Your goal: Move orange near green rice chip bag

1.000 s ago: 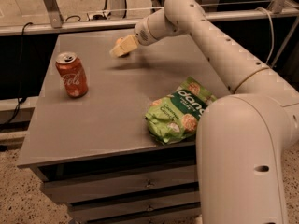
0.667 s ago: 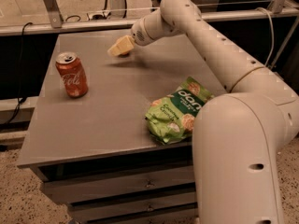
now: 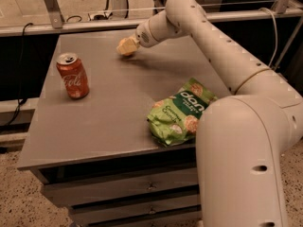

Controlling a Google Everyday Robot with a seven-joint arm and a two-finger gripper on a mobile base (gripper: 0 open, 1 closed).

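Note:
The green rice chip bag (image 3: 177, 112) lies crinkled near the front right edge of the grey table (image 3: 109, 122), partly behind my arm's big white base link. My gripper (image 3: 126, 47) hangs low over the far middle of the table, well behind and left of the bag. It looks pale yellow from here. The orange shows at the gripper, between its closing fingers.
A red Coca-Cola can (image 3: 73, 75) stands upright on the left side of the table. My white arm (image 3: 213, 46) reaches across the right side above the bag. A metal rail (image 3: 85, 25) runs behind the table. Drawers sit under the front edge.
The gripper drifted slightly left, then back right, staying over the far middle of the table. The bag and the can have not moved.

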